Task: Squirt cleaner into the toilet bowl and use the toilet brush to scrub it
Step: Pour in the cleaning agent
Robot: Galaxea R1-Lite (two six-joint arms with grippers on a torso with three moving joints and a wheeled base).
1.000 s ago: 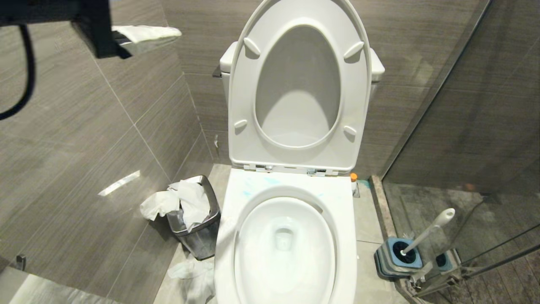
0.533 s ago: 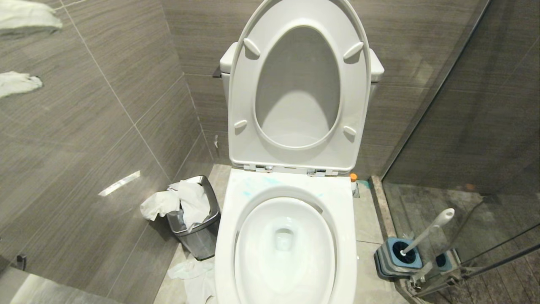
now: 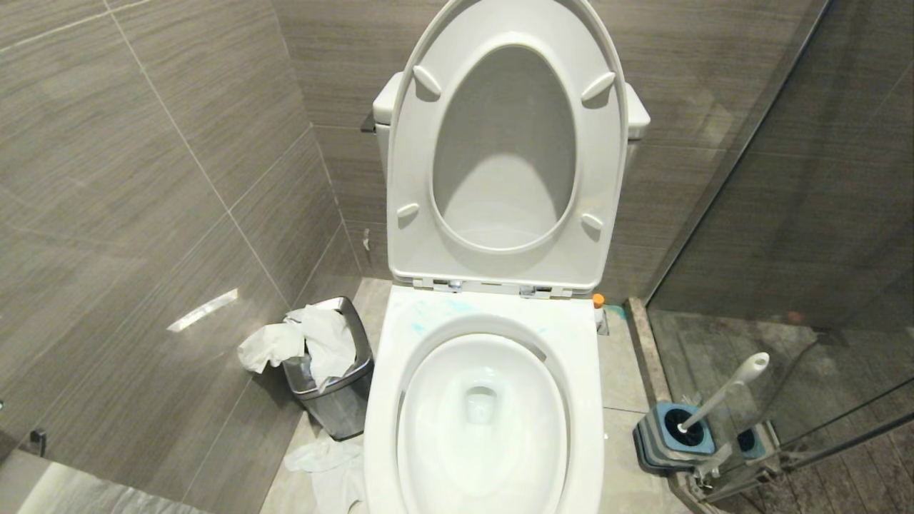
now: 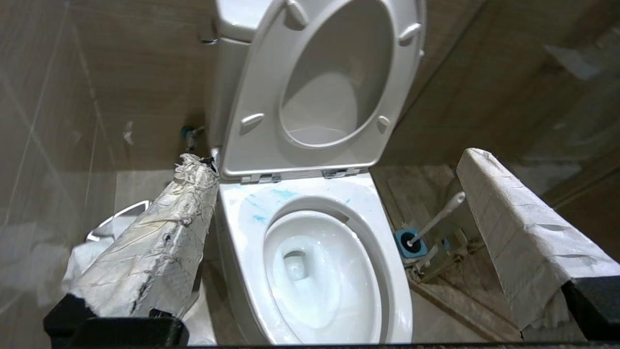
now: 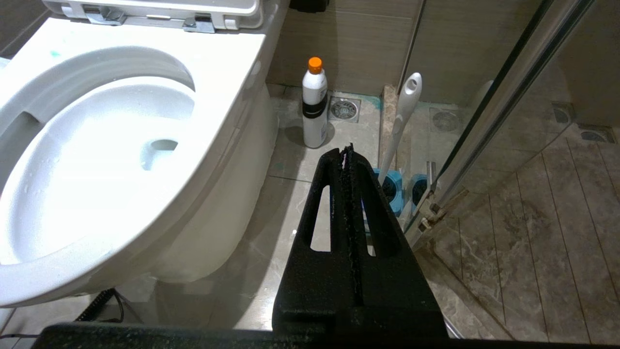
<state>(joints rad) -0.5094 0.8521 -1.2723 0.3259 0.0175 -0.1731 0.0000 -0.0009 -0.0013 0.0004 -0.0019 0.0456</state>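
Note:
The white toilet bowl stands with seat and lid raised, and its water has a faint blue tint. Turquoise cleaner is smeared on the back of the rim. The toilet brush leans in its blue holder on the floor to the right. My left gripper hangs open high above the bowl with nothing between its paper-wrapped fingers. My right gripper is shut and empty, low beside the bowl, pointing toward the brush. Neither gripper shows in the head view.
A white bottle with an orange cap stands on the floor behind the bowl's right side, by a floor drain. A steel bin stuffed with tissue sits left, more paper on the floor. A glass shower door closes the right.
My left gripper, seen at the head view's top left corner a second ago, has moved out of that view. The toilet, brush and bin have not moved.

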